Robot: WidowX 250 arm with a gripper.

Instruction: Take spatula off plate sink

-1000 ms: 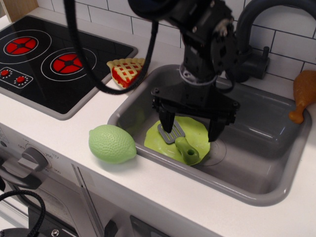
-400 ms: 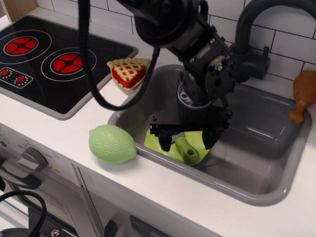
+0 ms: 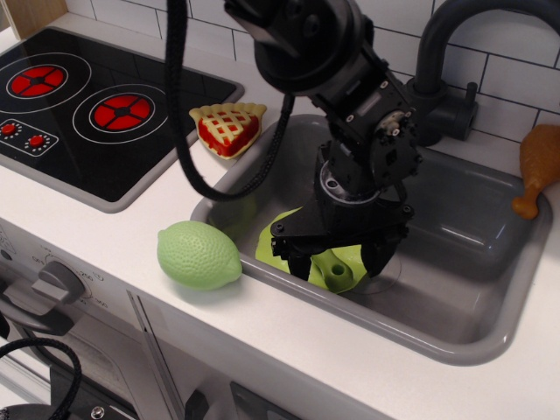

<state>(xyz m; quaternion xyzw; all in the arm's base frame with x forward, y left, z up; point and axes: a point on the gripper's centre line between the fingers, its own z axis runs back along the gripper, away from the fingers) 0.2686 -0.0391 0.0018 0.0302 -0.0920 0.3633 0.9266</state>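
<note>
Black fingers of the gripper (image 3: 337,261) straddle the spatula's thick lime-green handle (image 3: 334,271), open, above the flat green plate (image 3: 276,236) mid-frame, gripping nothing yet.

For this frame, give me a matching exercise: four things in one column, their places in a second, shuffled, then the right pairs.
Things:
1. spatula
2. lime
3. pie slice
4. drumstick

Places:
A. counter right of the sink
B. between stove and sink
C. on the plate, under the gripper
D. counter at the sink's front left corner

Pairs: 1-C, 2-D, 3-B, 4-A
</note>
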